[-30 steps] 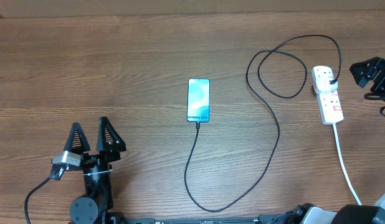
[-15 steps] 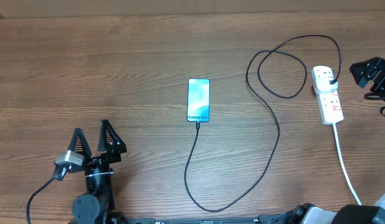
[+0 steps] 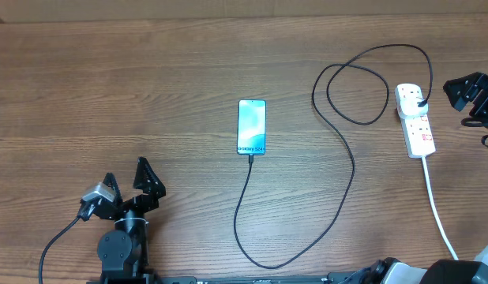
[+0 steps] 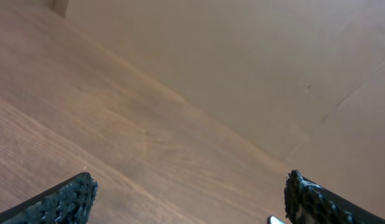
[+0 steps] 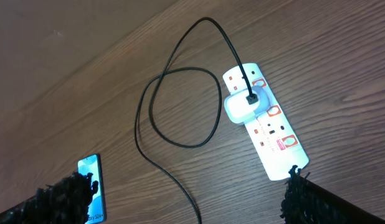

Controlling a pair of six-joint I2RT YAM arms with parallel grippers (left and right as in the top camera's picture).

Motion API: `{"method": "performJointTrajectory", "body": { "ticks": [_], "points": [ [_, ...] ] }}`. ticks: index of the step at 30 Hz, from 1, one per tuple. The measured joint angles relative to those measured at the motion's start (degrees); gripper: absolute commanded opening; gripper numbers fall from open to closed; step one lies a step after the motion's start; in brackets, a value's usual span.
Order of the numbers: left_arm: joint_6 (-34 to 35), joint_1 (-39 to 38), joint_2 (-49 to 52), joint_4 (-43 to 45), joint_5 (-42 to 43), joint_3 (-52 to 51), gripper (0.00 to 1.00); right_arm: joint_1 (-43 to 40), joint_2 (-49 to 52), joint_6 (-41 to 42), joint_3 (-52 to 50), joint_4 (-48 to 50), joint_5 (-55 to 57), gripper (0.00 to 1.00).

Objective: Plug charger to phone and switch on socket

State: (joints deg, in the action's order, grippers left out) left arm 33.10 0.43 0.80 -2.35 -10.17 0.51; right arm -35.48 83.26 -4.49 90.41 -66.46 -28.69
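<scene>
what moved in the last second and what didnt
The left gripper drew back toward its own arm's base, downward in the overhead view, and tilted; its jaws stayed open and empty. Nothing was taken hold of or let go. The right gripper, the slim phone with the glowing blue-teal screen, the thin black charger cable reaching the phone's end and the white power strip stayed put.

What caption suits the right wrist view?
White adapter plugged into the power strip, black cable looping away, lit phone at lower left.
</scene>
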Motion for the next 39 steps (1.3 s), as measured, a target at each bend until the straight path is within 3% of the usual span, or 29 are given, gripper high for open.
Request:
{"method": "performJointTrajectory", "body": {
  "ticks": [6, 13, 22, 39],
  "points": [
    [-1.9, 1.8, 0.0, -1.5, 2.9, 0.0, 1.0, 0.0, 0.0, 0.0, 0.0, 0.0, 0.0, 1.0],
    [-12.7, 2.6, 0.0, -2.1, 9.2, 0.0, 1.0, 0.0, 0.0, 0.0, 0.0, 0.0, 0.0, 1.0],
    [-21.8, 2.6, 0.0, -2.1, 10.8, 0.0, 1.0, 0.0, 0.0, 0.0, 0.0, 0.0, 0.0, 1.0],
    [-22.6, 1.2, 0.0, -2.0, 11.3, 0.0, 1.0, 0.0, 0.0, 0.0, 0.0, 0.0, 0.0, 1.0]
  ]
}}
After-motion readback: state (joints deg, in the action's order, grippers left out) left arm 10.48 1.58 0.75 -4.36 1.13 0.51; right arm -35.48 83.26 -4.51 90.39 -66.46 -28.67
